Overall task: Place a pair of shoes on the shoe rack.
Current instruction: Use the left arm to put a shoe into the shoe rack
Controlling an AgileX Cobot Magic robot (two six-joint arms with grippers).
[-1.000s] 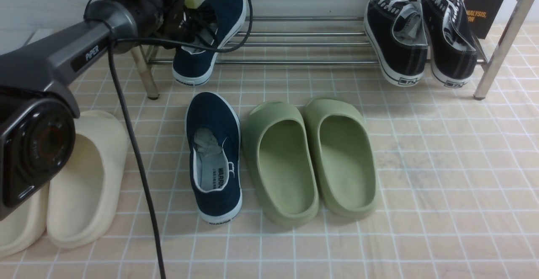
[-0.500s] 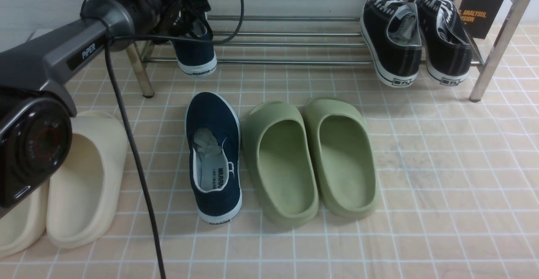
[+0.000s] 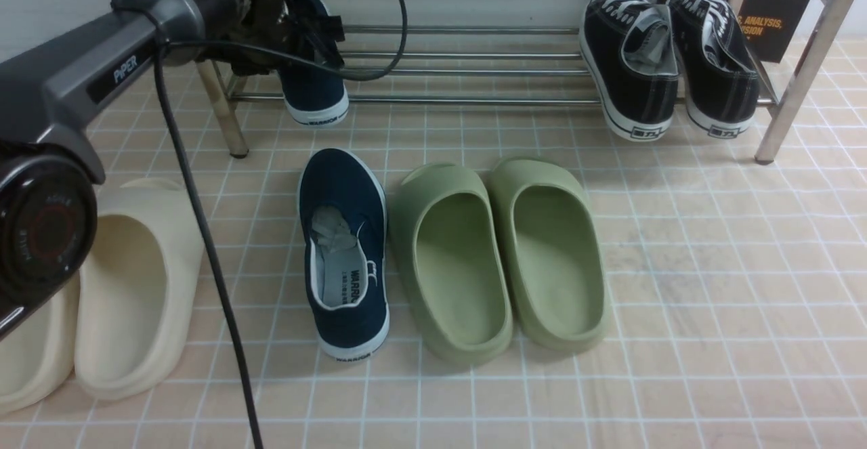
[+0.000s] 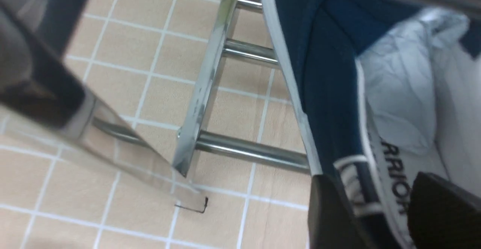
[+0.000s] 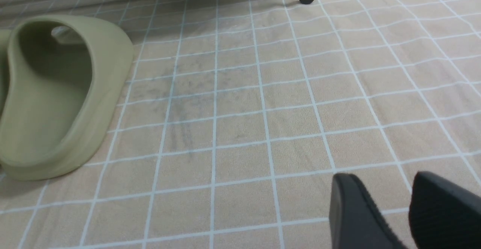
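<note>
Navy sneaker [image 3: 345, 252] is laid before the shoe rack [image 3: 474, 100], toe pointed to it; the left gripper [image 4: 372, 192], open around the racked sneaker [image 3: 313, 93] at its heel, is found nearer.

WARRIOR on navy shoe [image 3: 344, 252], PIPER on arm [image 3: 88, 76]

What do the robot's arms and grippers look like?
Of the arms, only the left arm shows: a dark grey rounded link with white PIPER lettering on a black strip. A black cable runs from it. The left gripper and the right gripper each have two black fingers.
</note>
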